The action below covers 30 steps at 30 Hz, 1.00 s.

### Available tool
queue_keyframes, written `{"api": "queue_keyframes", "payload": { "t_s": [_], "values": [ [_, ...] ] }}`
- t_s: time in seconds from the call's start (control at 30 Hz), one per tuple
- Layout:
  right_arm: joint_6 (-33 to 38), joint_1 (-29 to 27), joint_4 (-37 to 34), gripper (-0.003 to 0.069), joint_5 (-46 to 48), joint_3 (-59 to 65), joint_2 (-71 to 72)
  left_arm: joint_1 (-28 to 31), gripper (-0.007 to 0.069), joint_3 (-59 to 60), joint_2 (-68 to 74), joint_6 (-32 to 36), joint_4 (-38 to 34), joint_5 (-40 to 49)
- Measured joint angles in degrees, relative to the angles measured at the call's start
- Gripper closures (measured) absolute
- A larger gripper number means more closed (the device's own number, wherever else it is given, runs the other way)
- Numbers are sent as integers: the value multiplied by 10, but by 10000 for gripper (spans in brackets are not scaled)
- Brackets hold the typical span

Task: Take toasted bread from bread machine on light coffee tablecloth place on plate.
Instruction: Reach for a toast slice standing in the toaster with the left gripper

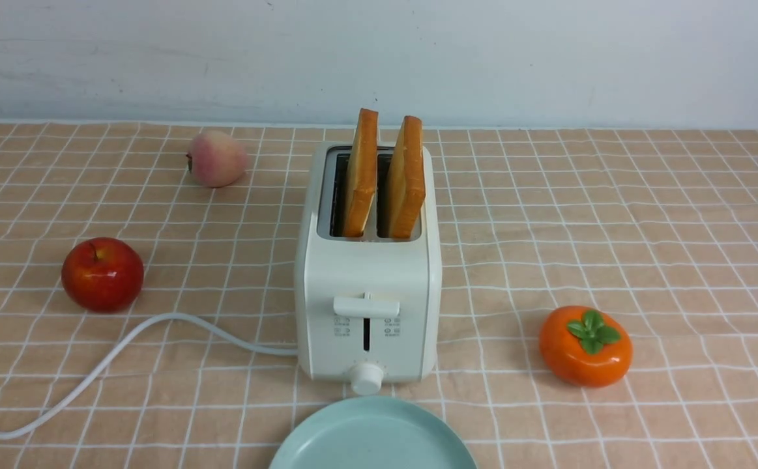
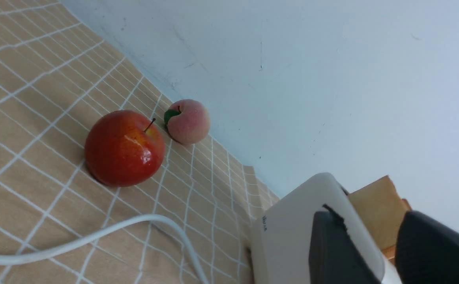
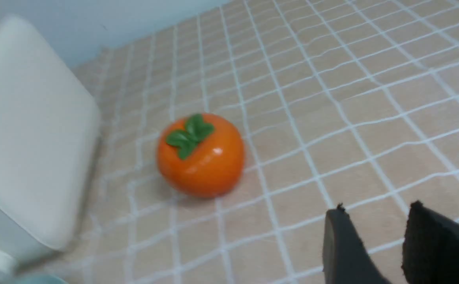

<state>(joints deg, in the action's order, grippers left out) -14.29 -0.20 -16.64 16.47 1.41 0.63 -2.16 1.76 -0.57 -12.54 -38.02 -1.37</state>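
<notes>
The cream-white bread machine (image 1: 365,280) stands mid-table on the light coffee tablecloth (image 1: 613,215). Two slices of toasted bread stand upright in its slots, the left slice (image 1: 360,176) and the right slice (image 1: 407,179). The mint-green plate (image 1: 372,436) lies empty just in front of the toaster's knob. Neither gripper shows in the front view. In the left wrist view my left gripper (image 2: 367,215) is open and empty, beside the toaster (image 2: 288,232), with a slice (image 2: 375,205) seen beyond its fingers. My right gripper (image 3: 376,207) is open and empty over bare cloth, right of the toaster (image 3: 28,130).
A red apple (image 1: 102,273) and a peach (image 1: 217,158) lie left of the toaster. An orange persimmon (image 1: 585,345) lies to its right. The white cord (image 1: 92,378) curves from the toaster's left side to the front left edge. A pale wall bounds the table's back.
</notes>
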Motion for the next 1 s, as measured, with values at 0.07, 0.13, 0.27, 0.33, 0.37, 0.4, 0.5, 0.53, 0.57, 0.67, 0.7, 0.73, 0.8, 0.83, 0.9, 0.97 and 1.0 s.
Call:
{"api": "queue_keyframes", "payload": {
  "t_s": [0.07,0.13,0.27,0.33,0.37,0.4,0.5,0.53,0.57,0.67,0.7,0.73,0.8,0.83,0.9,0.97,1.0],
  "values": [
    [-22,0,-59,419,-29,0,0,0,386,0,0,0,-22,-7],
    [-33,0,-109,419,-57,0,0,0,386,0,0,0,-41,-12],
    [-34,0,-155,419,-92,0,0,0,403,0,0,0,-64,-24],
    [-34,0,-169,419,-107,0,0,0,443,0,0,0,-68,-41],
    [-34,0,-174,419,-114,0,0,0,463,0,0,0,-69,-47],
    [-34,0,-185,419,-132,0,0,0,510,0,0,0,-71,-62],
    [-34,0,-218,419,-171,0,0,0,638,-19,0,0,-72,-71],
    [-34,0,-228,421,-179,-1,0,0,638,-36,0,4,-68,-71],
    [-34,0,-239,427,-180,-6,0,0,638,-52,0,12,-59,-71],
    [-6,0,-224,459,-121,-65,0,0,638,-118,0,51,-23,-63],
    [17,0,-211,474,-90,-93,0,0,638,-146,7,68,-12,-49],
    [44,0,-194,498,-47,-132,-5,0,638,-175,21,83,-4,-28],
    [95,0,-160,562,52,-221,-35,0,638,-235,81,104,4,42],
    [113,0,-151,589,86,-252,-52,0,638,-271,119,109,8,101],
    [132,0,-136,650,164,-320,-105,0,638,-332,197,113,12,204],
    [136,0,-128,672,229,-370,-154,0,638,-378,281,115,18,310],
    [137,0,-126,675,264,-395,-193,0,638,-405,329,115,22,366]
  ]
}}
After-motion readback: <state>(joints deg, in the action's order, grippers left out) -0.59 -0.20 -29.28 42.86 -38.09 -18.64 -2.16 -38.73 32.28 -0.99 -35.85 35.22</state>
